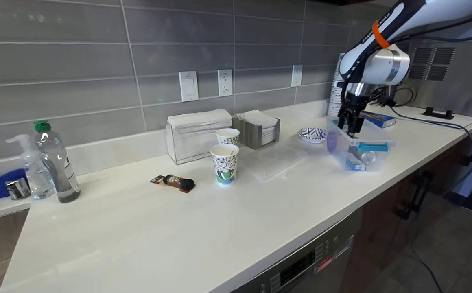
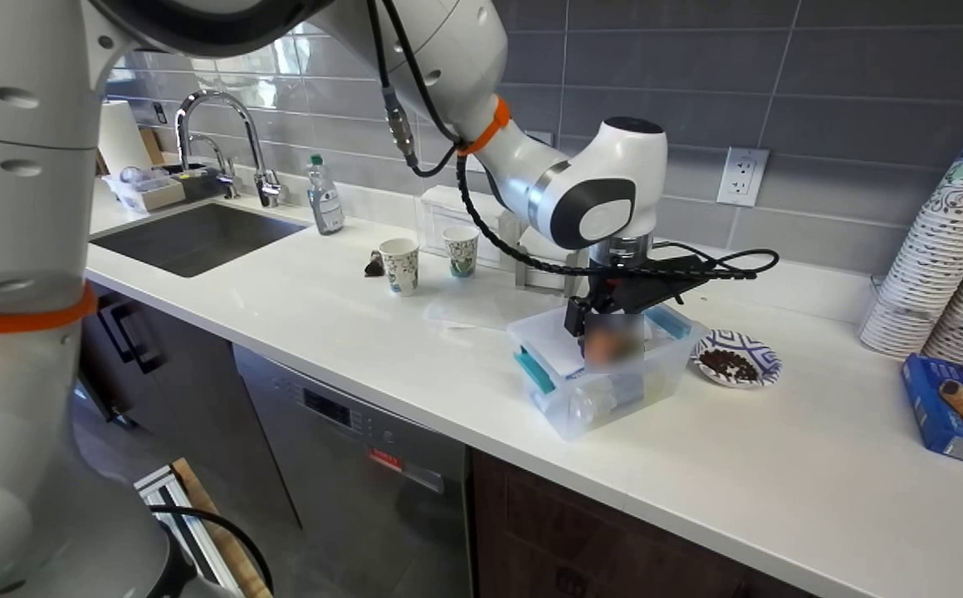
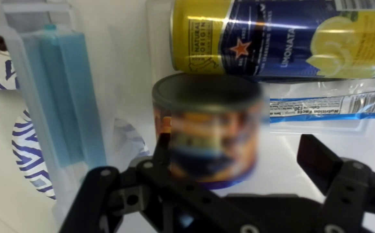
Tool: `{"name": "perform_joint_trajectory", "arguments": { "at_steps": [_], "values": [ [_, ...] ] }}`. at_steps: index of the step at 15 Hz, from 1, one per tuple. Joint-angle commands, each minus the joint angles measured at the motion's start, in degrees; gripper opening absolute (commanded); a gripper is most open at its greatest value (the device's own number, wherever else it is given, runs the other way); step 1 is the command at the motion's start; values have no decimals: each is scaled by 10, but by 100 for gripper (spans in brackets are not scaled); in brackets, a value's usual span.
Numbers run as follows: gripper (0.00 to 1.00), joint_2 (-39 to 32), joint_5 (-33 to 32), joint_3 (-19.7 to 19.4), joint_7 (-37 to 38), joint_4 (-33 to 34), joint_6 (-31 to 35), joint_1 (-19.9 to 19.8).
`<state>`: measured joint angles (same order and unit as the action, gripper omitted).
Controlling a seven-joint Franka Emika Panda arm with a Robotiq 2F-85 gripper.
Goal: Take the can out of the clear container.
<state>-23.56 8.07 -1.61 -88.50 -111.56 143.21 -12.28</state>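
The can (image 3: 213, 139) is short and round, with a grey rim, an orange-brown side and a purple-blue end; its label is blurred. It is inside the clear container (image 3: 22, 58), whose wall also shows in both exterior views (image 1: 341, 142) (image 2: 664, 382). In an exterior view the can is a blurred orange patch (image 2: 611, 342) just below the fingers. My gripper (image 3: 236, 152) is open and reaches down into the container (image 1: 349, 125). Its left finger overlaps the can's left side; I cannot tell whether it touches. The right finger stands apart from the can with a gap.
A yellow-and-blue drink can (image 3: 271, 38) lies against the can in the container, beside a wrapped bar (image 3: 329, 106). A teal clip (image 3: 61, 97) is on the container's side. Nearby are a patterned bowl (image 2: 735, 359), a clear lid (image 1: 276, 162), paper cups (image 1: 224, 162) and a blue box (image 2: 959, 415).
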Motion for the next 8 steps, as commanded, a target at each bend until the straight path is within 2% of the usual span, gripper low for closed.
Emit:
{"name": "perform_joint_trajectory", "arguments": {
  "at_steps": [1, 4, 8],
  "values": [
    [100, -11, 37, 38, -30, -13, 54, -29],
    [100, -21, 46, 59, -50, -14, 83, -42],
    [100, -33, 26, 63, -58, -11, 96, -45]
  ]
}}
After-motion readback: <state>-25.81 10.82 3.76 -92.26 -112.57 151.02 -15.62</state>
